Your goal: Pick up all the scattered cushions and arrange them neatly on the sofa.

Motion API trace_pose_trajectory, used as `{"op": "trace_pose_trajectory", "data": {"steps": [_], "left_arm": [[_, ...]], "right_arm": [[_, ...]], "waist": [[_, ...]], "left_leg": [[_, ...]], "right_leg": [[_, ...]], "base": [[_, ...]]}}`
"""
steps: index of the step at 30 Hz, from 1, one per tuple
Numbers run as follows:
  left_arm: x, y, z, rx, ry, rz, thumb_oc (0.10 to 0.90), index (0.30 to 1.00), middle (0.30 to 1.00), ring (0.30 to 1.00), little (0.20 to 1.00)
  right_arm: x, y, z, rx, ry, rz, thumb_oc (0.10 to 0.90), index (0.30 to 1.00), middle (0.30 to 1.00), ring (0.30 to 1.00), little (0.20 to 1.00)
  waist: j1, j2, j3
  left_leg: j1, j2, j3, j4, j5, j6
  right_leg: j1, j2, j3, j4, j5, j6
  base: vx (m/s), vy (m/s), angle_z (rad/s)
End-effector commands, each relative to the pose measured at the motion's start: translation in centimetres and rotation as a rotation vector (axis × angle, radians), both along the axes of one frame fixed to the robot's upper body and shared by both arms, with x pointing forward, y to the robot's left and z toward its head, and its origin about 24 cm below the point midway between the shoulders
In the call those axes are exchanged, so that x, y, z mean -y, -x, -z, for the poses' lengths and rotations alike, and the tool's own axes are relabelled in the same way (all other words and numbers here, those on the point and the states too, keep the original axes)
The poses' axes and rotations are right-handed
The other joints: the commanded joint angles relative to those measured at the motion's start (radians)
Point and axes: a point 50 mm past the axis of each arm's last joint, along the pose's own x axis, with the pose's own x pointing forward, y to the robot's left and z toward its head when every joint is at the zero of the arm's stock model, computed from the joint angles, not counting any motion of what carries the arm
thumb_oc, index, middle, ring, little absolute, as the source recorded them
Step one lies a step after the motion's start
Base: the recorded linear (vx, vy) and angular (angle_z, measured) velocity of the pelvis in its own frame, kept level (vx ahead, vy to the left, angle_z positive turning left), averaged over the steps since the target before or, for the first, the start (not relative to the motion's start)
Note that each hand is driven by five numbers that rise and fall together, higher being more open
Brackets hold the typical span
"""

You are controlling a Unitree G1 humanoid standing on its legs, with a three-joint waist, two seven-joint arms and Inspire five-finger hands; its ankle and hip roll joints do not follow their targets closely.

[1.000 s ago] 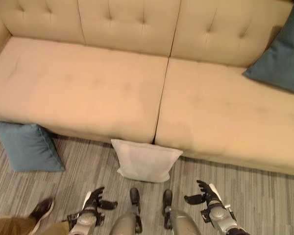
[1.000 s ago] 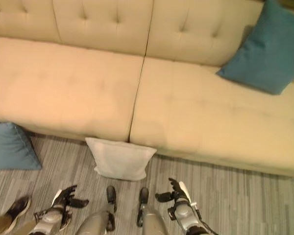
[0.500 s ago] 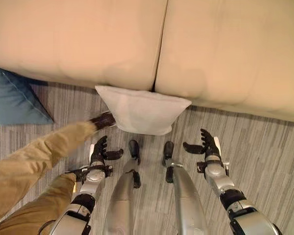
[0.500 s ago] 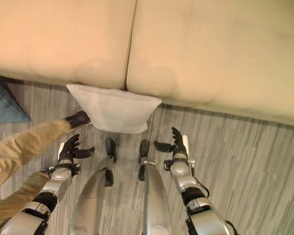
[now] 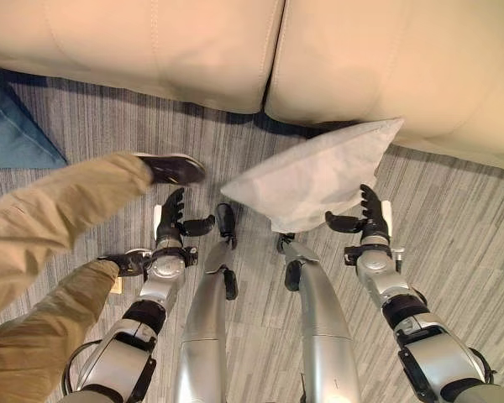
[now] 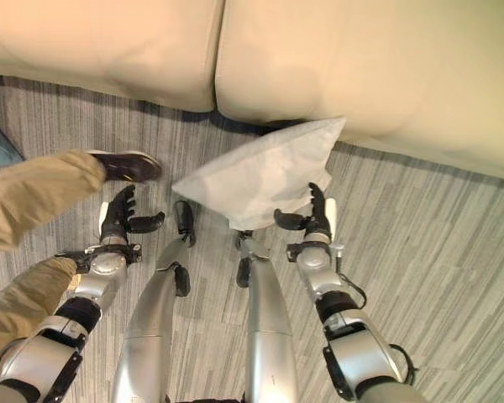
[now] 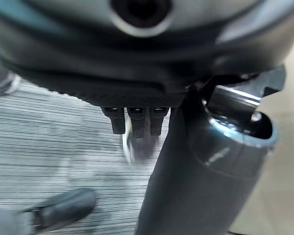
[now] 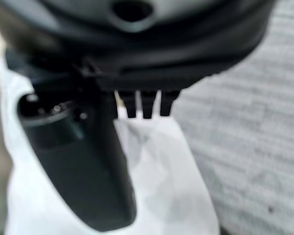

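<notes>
A soft white square fabric cushion (image 5: 315, 175) is lying tilted before the beige sofa (image 5: 386, 67); a teal cushion (image 5: 13, 134) is resting on the floor.

A: My two head eyes look steeply down, sharing the sofa (image 5: 151, 50) front edge, striped floor (image 5: 454, 218) and white cushion (image 5: 311, 176), slightly offset.

B: Wrists?

A: Very close. My left wrist camera faces along the left hand (image 7: 137, 120) at floor; the right, past the right hand (image 8: 144, 105), at the cushion.
</notes>
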Motion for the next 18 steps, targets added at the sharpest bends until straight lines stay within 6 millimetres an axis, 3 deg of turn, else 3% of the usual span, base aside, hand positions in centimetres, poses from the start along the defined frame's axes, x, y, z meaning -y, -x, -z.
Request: {"op": "trace_pose_trajectory", "data": {"steps": [1,8,11,13,14,18], "left_arm": [[0.0,1.6,2.0,-0.016,-0.014,-0.002,0.800,0.900,0.900,0.900,0.900],[0.0,2.5,3.8,-0.091,-0.017,0.009,0.800,0.900,0.900,0.900,0.900],[-0.1,3.5,5.4,-0.156,-0.021,0.020,0.800,0.900,0.900,0.900,0.900],[-0.2,4.9,7.4,-0.238,-0.020,0.033,0.800,0.900,0.900,0.900,0.900],[-0.2,4.9,7.4,-0.239,-0.020,0.033,0.800,0.900,0.900,0.900,0.900],[-0.5,7.6,10.7,-0.385,-0.031,0.046,0.800,0.900,0.900,0.900,0.900]], "right_arm": [[-0.2,1.0,0.5,0.044,0.018,-0.044,0.800,0.900,0.900,0.900,0.900],[0.6,2.0,2.6,-0.036,0.014,-0.027,0.800,0.900,0.900,0.900,0.900],[1.2,3.1,4.4,-0.109,0.014,-0.012,0.800,0.900,0.900,0.900,0.900],[1.7,4.7,6.6,-0.202,0.020,-0.008,0.800,0.900,0.900,0.900,0.900],[1.7,4.7,6.6,-0.202,0.020,-0.008,0.800,0.900,0.900,0.900,0.900],[2.4,7.7,10.5,-0.383,0.060,-0.013,0.800,0.900,0.900,0.900,0.900]], "waist": [[0.011,0.016,-0.114],[0.013,0.010,-0.138],[0.013,0.007,-0.151],[0.014,0.005,-0.158],[0.014,0.005,-0.156],[0.014,-0.001,-0.167]], "left_leg": [[-0.017,-0.003,-0.061,-0.030,-0.096,-0.036],[0.063,-0.012,-0.061,-0.083,-0.088,-0.039],[0.128,-0.016,-0.061,-0.108,-0.087,-0.042],[0.213,-0.019,-0.062,-0.129,-0.090,-0.045],[0.216,-0.019,-0.062,-0.130,-0.090,-0.046],[0.353,-0.026,-0.062,-0.156,-0.097,-0.050]], "right_leg": [[0.031,0.008,0.027,-0.094,-0.048,0.098],[0.099,0.016,0.022,-0.145,-0.038,0.103],[0.161,0.019,0.017,-0.171,-0.033,0.104],[0.245,0.020,0.010,-0.202,-0.030,0.105],[0.247,0.020,0.010,-0.203,-0.029,0.105],[0.402,0.018,-0.006,-0.253,-0.026,0.106]], "base": [[0.00,0.000,0.00],[0.00,0.000,0.00],[0.00,0.000,0.00],[0.01,0.006,-0.02],[0.03,0.005,-0.03],[0.07,-0.005,0.02]]}}
